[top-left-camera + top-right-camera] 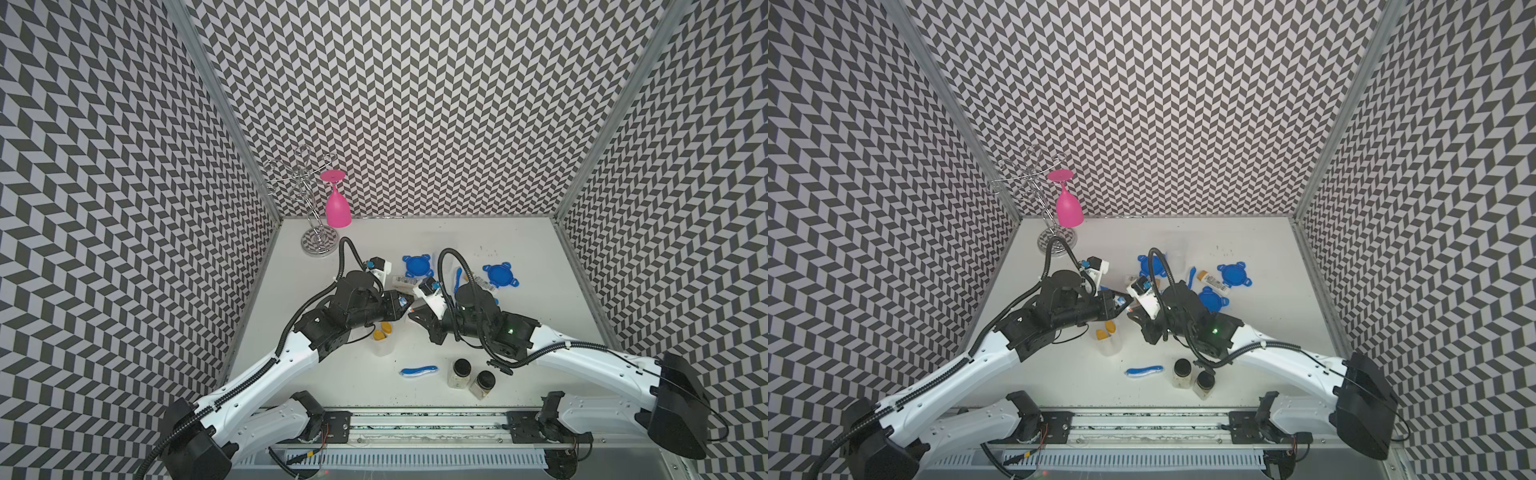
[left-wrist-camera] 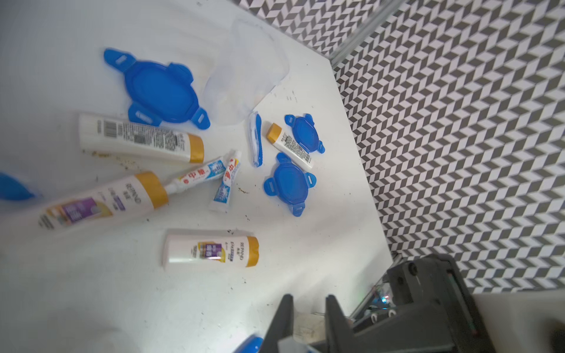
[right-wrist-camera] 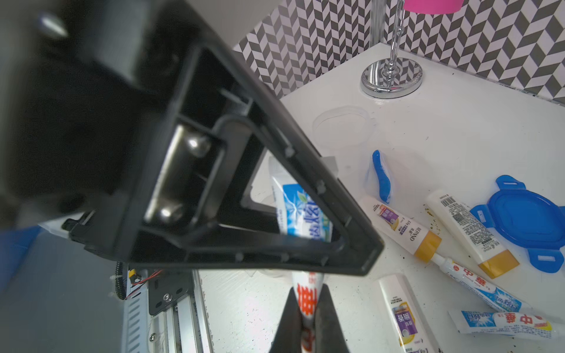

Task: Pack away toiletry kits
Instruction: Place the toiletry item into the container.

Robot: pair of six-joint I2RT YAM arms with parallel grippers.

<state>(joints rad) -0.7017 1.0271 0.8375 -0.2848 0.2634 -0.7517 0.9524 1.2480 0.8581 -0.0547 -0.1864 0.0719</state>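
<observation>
White-and-blue toothpaste tube (image 3: 301,220) was found held clear of the table (image 1: 519,249), between the two arms near the middle of the workspace. The right gripper (image 3: 307,311) was clenched on its red-printed end. The left gripper (image 2: 309,305) was closed as well and appeared to pinch the opposite end (its own frame hid the contact in the right wrist view).

Judged purpose: a transfer between arms, so that the left could carry the tube to the clear tub (image 1: 383,351). That tub stood open just on the near side of the left gripper, with two gold-capped bottles (image 1: 382,331) upright inside.

Loose bottles (image 2: 211,250), spare tubes (image 2: 200,175) and a toothbrush (image 2: 255,140) lay farther back among three blue lids (image 1: 417,265). Packing was assessed as at an early stage, with no tub lidded.
</observation>
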